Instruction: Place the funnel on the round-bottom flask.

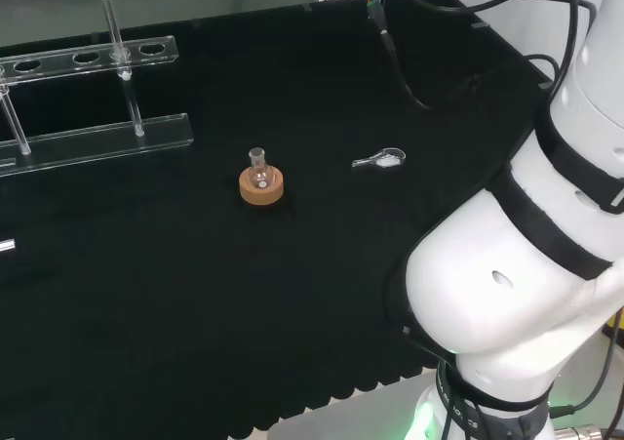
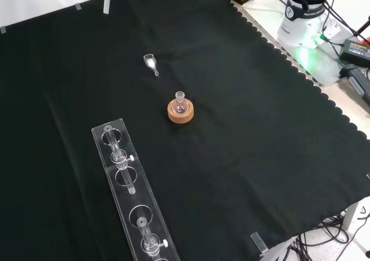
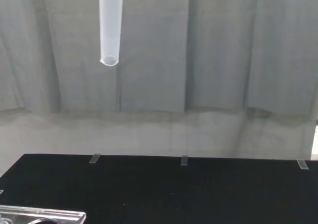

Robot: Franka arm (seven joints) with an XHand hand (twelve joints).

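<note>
Small clear glass funnel point(image 1: 381, 160) lies on its side on black-cloth desk point(image 2: 243, 157), near the round-bottom glass flask point(image 1: 257, 172) upright on cork ring stand point(image 1: 261, 187). Hand state: cannot tell.

**Black-clothed desk and what rests on it**

The desk point(image 2: 260, 157) is covered in black cloth with a scalloped edge. Near its middle a cork ring point(image 2: 180, 111) carries the round-bottom flask point(image 2: 180, 103) (upright). The funnel point(image 2: 151, 62) lies on its side nearby, apart from the ring. A clear tube rack point(image 2: 130, 194) lies along one side.
</note>
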